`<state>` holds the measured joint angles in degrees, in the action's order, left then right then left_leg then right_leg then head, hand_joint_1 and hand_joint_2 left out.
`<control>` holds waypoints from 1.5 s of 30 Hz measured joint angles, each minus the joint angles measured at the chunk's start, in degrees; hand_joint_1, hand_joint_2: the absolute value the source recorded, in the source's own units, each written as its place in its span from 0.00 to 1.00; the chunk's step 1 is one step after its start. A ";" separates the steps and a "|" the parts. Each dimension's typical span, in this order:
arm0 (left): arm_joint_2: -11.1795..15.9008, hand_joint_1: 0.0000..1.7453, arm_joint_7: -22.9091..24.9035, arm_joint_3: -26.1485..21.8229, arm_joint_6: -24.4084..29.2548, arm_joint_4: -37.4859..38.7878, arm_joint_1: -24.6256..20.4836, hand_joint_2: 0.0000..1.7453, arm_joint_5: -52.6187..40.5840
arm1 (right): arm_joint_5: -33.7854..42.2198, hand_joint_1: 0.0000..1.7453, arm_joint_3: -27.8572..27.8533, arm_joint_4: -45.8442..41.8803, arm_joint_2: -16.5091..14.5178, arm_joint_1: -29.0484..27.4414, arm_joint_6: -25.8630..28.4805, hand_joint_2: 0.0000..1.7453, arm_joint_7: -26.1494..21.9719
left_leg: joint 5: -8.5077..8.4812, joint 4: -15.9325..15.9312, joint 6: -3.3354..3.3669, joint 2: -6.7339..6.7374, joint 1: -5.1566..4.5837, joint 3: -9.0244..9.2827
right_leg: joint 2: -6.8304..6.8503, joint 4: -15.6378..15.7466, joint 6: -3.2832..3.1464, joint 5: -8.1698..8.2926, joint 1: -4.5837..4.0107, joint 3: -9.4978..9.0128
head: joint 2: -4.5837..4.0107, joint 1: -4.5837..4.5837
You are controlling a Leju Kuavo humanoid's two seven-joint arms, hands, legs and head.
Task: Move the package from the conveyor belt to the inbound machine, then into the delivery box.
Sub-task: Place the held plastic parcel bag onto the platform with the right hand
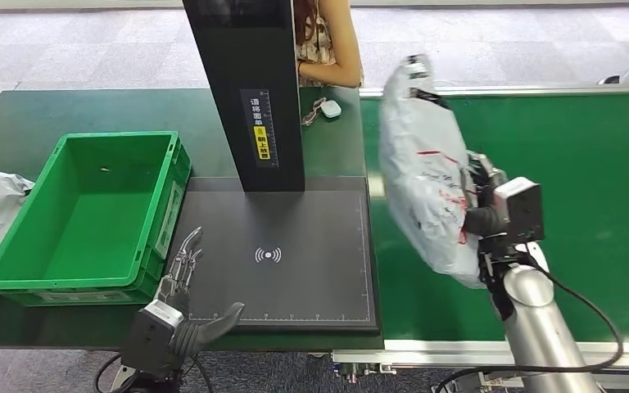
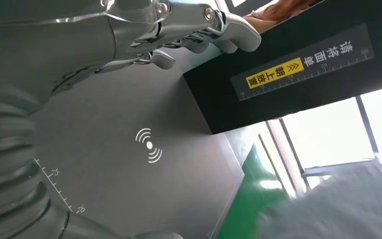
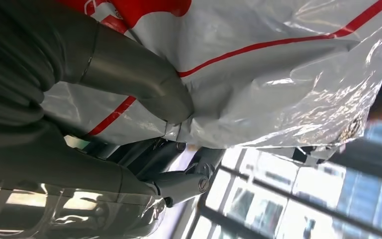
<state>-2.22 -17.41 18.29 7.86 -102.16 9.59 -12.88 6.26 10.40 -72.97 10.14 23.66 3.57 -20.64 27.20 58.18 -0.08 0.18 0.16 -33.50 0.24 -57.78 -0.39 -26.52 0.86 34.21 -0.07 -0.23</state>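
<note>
Package (image 1: 426,172) gripped in right hand (image 1: 481,209) above conveyor belt (image 1: 598,188), left hand (image 1: 182,274) spread empty at scanner pad (image 1: 311,270) edge

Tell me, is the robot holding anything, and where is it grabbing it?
The right hand grips the white package by its right side, lifted over the belt. The left hand holds nothing.

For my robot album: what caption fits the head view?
Right hand lifts a white package above the conveyor belt.

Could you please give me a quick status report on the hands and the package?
Right robot hand grips the package, lifted above the conveyor belt. Left robot hand open over the inbound machine plate. Plate bare; green delivery box alongside.
</note>
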 joint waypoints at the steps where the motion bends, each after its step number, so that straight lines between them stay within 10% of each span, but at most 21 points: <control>1: -0.02 0.00 0.03 0.07 -0.12 0.00 -0.04 1.00 -0.08 | 0.55 1.00 2.21 1.13 -1.26 1.34 -1.00 1.00 0.60 | -0.01 0.00 -0.02 0.02 0.01 0.00 | -0.03 -0.01 -0.02 0.01 -0.01 0.03 | 0.00 0.00; 12: 0.25 0.00 0.59 1.19 -0.01 0.28 -1.76 1.00 0.15 | 0.36 0.99 19.59 22.94 -15.30 19.19 0.26 1.00 8.33 | -0.14 0.01 -0.16 0.04 0.06 0.01 | -0.07 -0.05 -0.10 0.07 -0.06 0.08 | 0.00 0.01; 13: 0.30 0.00 0.78 1.27 0.01 0.28 -1.77 1.00 0.23 | -0.85 0.90 20.47 24.76 -16.13 20.29 1.24 1.00 9.63 | -0.14 0.01 -0.16 0.01 0.06 0.01 | -0.05 -0.05 -0.10 0.06 -0.06 0.08 | 0.00 0.02; 17: 0.39 0.00 1.55 1.56 0.01 0.29 -1.93 1.00 0.46 | -4.34 0.00 22.58 30.36 -17.89 22.83 1.51 1.00 14.35 | -0.14 0.01 -0.16 -0.05 0.06 0.00 | 0.02 -0.03 -0.09 0.06 -0.06 0.06 | 0.00 0.01; 27: 0.23 0.00 -0.92 1.17 7.61 -0.15 -2.97 1.00 1.84 | -5.28 0.00 25.28 35.49 -17.68 22.37 -10.71 1.00 17.54 | -0.12 0.04 -0.17 -0.02 0.06 0.03 | -0.01 -0.01 -0.09 0.07 -0.06 0.05 | 0.00 0.01; 39: -1.29 0.00 -19.07 -6.17 29.75 -11.64 3.99 1.00 9.80 | 3.26 0.00 21.14 12.13 -12.13 1.52 -16.34 1.00 11.19 | 0.05 0.02 -0.13 -0.03 0.07 -0.01 | 0.01 0.02 -0.18 -0.09 -0.08 0.07 | 0.00 0.02; 45: -3.12 0.00 -22.62 -10.04 31.91 -19.23 6.25 1.00 6.69 | 5.70 0.00 18.93 5.00 -11.16 -6.13 -17.46 1.00 7.12 | 0.05 0.02 -0.13 -0.05 0.06 0.01 | 0.05 0.04 -0.17 -0.10 -0.08 0.05 | 0.00 0.02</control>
<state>-5.34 -40.03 8.25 39.77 -121.39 15.84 -6.20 11.96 29.33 -67.97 -1.03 17.52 -13.89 -13.51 27.25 58.20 -0.22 0.12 0.22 -33.49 0.30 -57.74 -0.56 -26.62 0.78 34.26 -0.07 -0.21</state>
